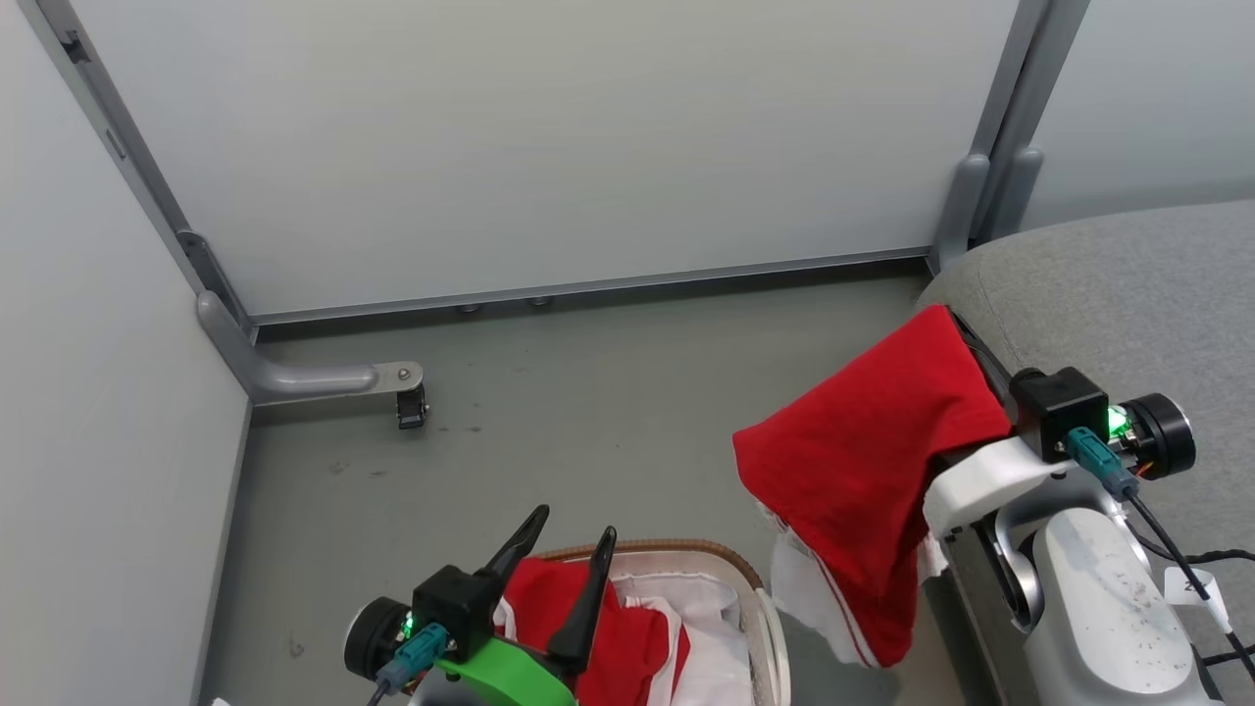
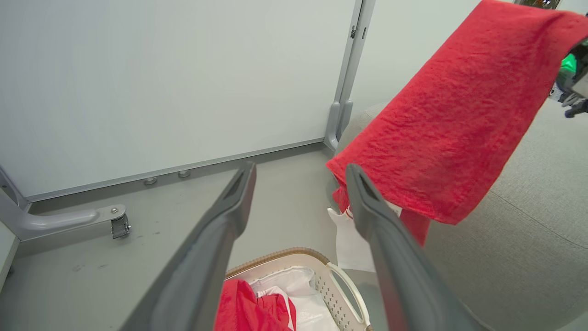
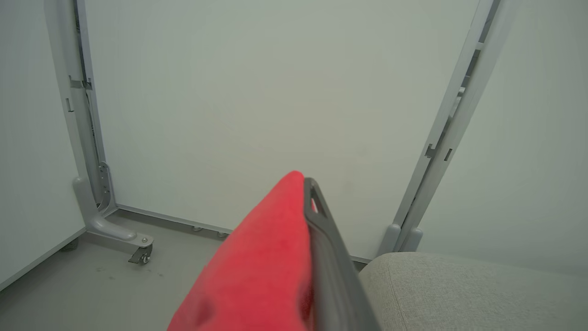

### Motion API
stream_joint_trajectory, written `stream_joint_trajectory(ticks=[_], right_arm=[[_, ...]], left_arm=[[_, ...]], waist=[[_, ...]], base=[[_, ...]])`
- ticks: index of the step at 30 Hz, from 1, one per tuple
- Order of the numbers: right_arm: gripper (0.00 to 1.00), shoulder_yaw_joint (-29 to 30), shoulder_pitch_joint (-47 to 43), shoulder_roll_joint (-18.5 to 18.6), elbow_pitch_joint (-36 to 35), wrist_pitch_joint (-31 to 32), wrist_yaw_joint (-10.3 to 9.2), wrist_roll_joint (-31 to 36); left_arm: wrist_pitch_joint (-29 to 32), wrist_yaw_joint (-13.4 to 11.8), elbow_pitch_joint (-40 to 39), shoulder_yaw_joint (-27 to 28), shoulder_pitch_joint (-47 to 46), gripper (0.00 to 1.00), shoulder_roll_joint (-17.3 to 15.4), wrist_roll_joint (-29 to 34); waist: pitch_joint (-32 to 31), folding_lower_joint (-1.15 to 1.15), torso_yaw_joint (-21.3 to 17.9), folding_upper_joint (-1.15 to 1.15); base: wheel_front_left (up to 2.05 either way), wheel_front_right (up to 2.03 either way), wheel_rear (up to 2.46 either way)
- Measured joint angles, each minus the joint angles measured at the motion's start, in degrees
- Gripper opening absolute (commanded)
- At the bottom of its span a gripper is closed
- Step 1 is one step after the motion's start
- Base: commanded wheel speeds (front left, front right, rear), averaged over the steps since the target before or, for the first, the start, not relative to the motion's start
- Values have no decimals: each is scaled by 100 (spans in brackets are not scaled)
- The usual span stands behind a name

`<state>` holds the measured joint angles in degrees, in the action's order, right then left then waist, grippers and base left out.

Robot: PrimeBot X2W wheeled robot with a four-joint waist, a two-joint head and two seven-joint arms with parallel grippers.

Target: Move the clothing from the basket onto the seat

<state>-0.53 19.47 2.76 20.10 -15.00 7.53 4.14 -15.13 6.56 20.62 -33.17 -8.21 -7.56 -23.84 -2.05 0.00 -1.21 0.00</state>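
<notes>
my right gripper (image 3: 305, 188) pinches the red garment (image 1: 873, 461), one fingertip covered by cloth, at the edge of the seat (image 1: 1128, 284); the seat lies just to its right. my left gripper (image 1: 574, 523), spread, hovers farther off, over the basket (image 1: 686, 544).

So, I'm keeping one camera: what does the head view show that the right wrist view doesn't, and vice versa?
Head view adds the basket with clothing inside, the open left gripper and the white hem of the held garment. Right wrist view adds notches up the post beside the seat. Both: the right gripper shut on that garment, the seat, the castor.
</notes>
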Motion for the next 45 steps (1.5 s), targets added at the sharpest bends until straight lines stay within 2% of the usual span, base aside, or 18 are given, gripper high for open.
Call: stream_joint_trajectory(ticks=[11, 24, 30, 39, 43, 45], right_arm=[[0, 214, 10, -1, -114, 0, 0, 250], [0, 316, 197, 5, -149, 0, 0, 334], [0, 423, 218, 5, -202, 0, 0, 324], [0, 572, 303, 4, -246, 0, 0, 338], [0, 501, 663, 41, -178, 1, 0, 621], [0, 556, 1043, 222, -168, 0, 0, 680]], left_arm=[[1, 56, 3, 98, 1, 100, 142, 130], [0, 75, -21, 65, -203, 100, 281, 268], [0, 76, -16, -48, -377, 100, 282, 271], [0, 76, -31, -180, -486, 100, 221, 261], [0, 79, -24, -231, -544, 100, 189, 245], [0, 79, -19, -255, -605, 100, 159, 246]], waist=[[92, 0, -433, 0], [405, 0, -1465, 0], [648, 0, -1815, 0], [961, 0, -1982, 0], [1040, 0, -1904, 0], [1103, 0, -1850, 0]], base=[[0, 0, 0], [0, 0, 0], [0, 0, 0], [0, 0, 0], [0, 0, 0], [0, 0, 0]])
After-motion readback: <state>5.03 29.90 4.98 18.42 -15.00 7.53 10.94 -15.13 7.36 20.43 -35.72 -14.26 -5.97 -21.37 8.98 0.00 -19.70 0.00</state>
